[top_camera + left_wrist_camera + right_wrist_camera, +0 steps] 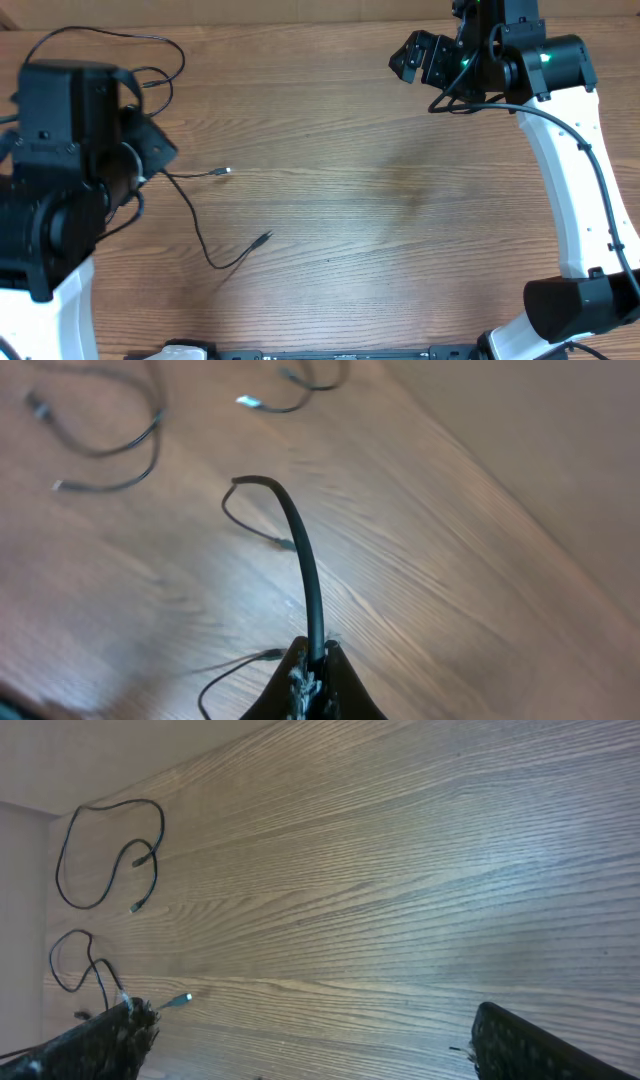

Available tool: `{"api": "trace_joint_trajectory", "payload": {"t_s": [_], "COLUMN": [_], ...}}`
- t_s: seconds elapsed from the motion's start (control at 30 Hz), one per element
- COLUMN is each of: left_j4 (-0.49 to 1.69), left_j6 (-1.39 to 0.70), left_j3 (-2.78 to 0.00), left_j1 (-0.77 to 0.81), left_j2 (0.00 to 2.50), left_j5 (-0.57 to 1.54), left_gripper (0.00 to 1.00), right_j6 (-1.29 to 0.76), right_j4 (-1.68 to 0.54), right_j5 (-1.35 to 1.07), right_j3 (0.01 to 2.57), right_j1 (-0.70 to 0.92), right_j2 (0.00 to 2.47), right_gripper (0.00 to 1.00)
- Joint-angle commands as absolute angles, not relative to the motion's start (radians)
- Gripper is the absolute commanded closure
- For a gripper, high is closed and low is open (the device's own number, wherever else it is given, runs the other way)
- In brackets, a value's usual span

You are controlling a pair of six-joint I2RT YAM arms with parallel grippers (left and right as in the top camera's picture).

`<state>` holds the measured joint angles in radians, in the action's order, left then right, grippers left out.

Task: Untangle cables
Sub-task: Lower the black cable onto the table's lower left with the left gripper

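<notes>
Black cables (pixel 262 240), seen overhead, lie loose on the wooden table (pixel 400 200) beside the left arm (pixel 60 180). Left wrist: the left gripper (pixel 312 658) pinches one cable (pixel 305 560). Right wrist: the right gripper (pixel 310 1020) stands spread wide, cables well apart leftward.

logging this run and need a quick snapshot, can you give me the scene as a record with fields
left pincer: shut on a thin black cable that arches up out of it
right pincer: open, nothing between its fingers, above the wood
loose cables: thin black cords in open loops on the table's left side, near the left arm
plug end: silver tip, lying on the wood
table: brown wood grain
tangle: no tight knot visible; the left arm hides part of the cords
</notes>
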<state>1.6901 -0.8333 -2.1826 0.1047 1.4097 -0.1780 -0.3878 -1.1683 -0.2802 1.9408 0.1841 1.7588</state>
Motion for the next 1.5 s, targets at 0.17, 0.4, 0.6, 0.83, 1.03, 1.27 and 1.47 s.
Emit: {"api": "trace_joint_trajectory", "payload": {"t_s": [0.17, 0.4, 0.6, 0.83, 1.03, 1.27, 1.47], "left_j4": [1.689, 1.655, 1.568, 1.441, 1.389, 1.35, 1.163], "left_j6": [-0.971, -1.028, -1.025, -1.017, -1.017, -0.971, -0.622], "left_j3": [-1.998, -1.835, -1.706, -1.576, -1.507, -1.507, -1.507], "left_j1": [-0.162, -0.344, -0.522, -0.698, -0.818, -0.9, -0.903], "left_j2": [1.397, 1.399, 1.399, 1.416, 1.482, 1.597, 1.719], "left_j5": [-0.083, 0.002, 0.125, 0.104, -0.078, -0.193, -0.273], "left_gripper": [0.96, 0.96, 0.96, 0.95, 0.96, 0.96, 0.96], "right_j6": [-0.38, -0.38, -0.38, -0.38, -0.38, -0.381, -0.38], "right_j4": [-1.166, -1.165, -1.165, -1.165, -1.165, -1.165, -1.165], "right_j5": [-0.265, -0.266, -0.266, -0.266, -0.265, -0.266, -0.265], "right_j3": [1.944, 1.944, 1.944, 1.944, 1.944, 1.944, 1.944], "right_j1": [0.182, 0.182, 0.182, 0.182, 0.182, 0.182, 0.182], "right_j2": [1.73, 1.73, 1.73, 1.73, 1.73, 1.73, 1.73], "right_gripper": [0.0, 0.0, 0.0, 0.0, 0.0, 0.0, 0.0]}}
